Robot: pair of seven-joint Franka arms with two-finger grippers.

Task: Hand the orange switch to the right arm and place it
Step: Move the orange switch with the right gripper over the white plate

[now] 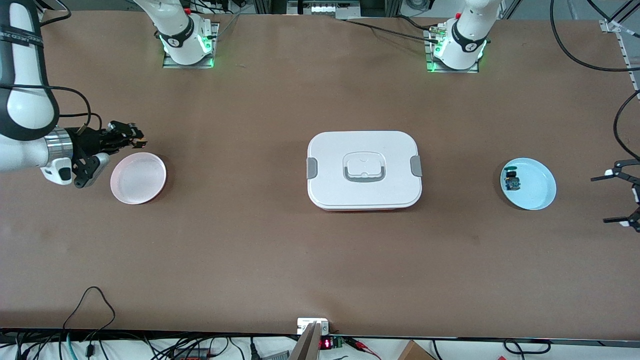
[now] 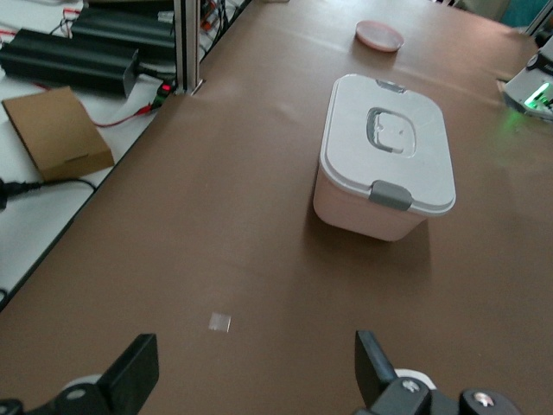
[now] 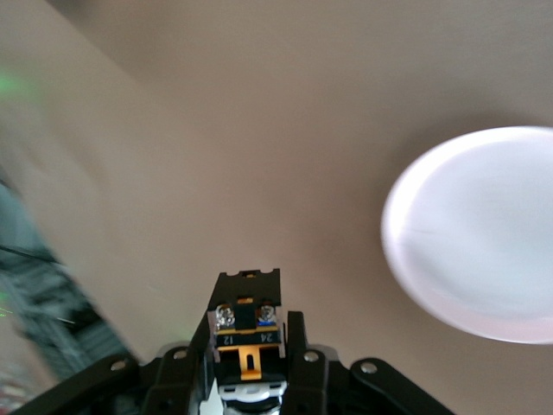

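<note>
We see the right gripper (image 1: 136,140) clamped on the orange switch (image 3: 246,333) high up beside the pink plate, the left gripper (image 1: 622,192) waiting wide open, so we judge placing comes next: lower and release.

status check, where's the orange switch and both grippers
Right gripper shut on orange switch, up beside the pink plate. Left gripper open, waiting at its end near the blue plate. Nothing blocking the pink plate.
</note>
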